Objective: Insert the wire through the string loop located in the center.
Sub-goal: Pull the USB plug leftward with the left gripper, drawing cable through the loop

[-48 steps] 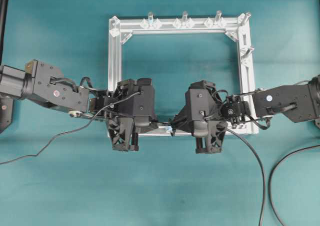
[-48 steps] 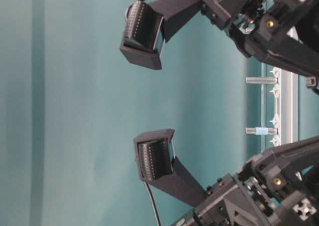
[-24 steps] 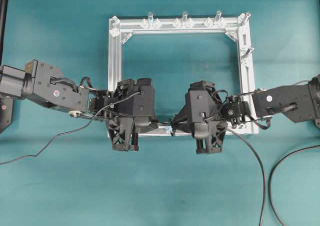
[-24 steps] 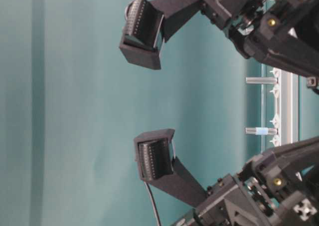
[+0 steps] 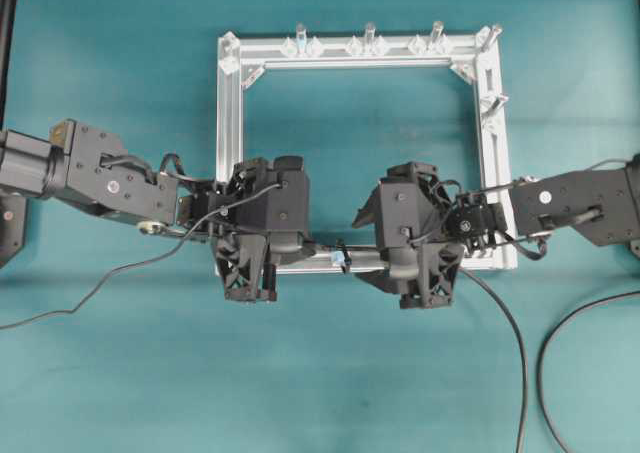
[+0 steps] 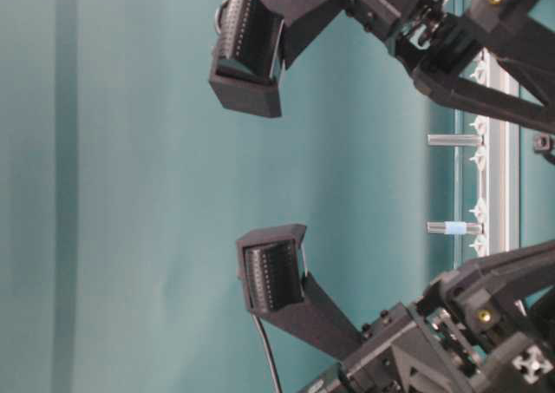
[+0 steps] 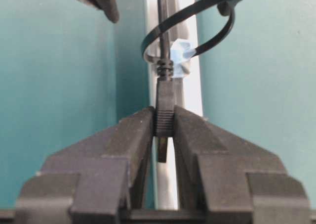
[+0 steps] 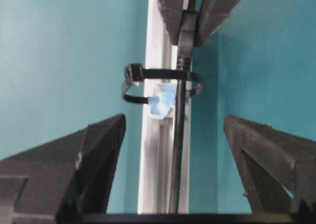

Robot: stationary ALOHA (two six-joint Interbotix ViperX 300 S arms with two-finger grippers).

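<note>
Wire (image 7: 164, 93) looks light and limp, already threaded through the loop (image 7: 190, 31) on the frame rail, so the stiff plug end, pinched by the left fingers (image 7: 143, 135), seems the best hold, while the right fingers (image 8: 98, 150) stand spread.

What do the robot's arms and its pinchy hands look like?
Both arms are black and blocky, with thin black cables looping off them. The left end effector and right end effector have chunky black wedge-shaped fingers.
</note>
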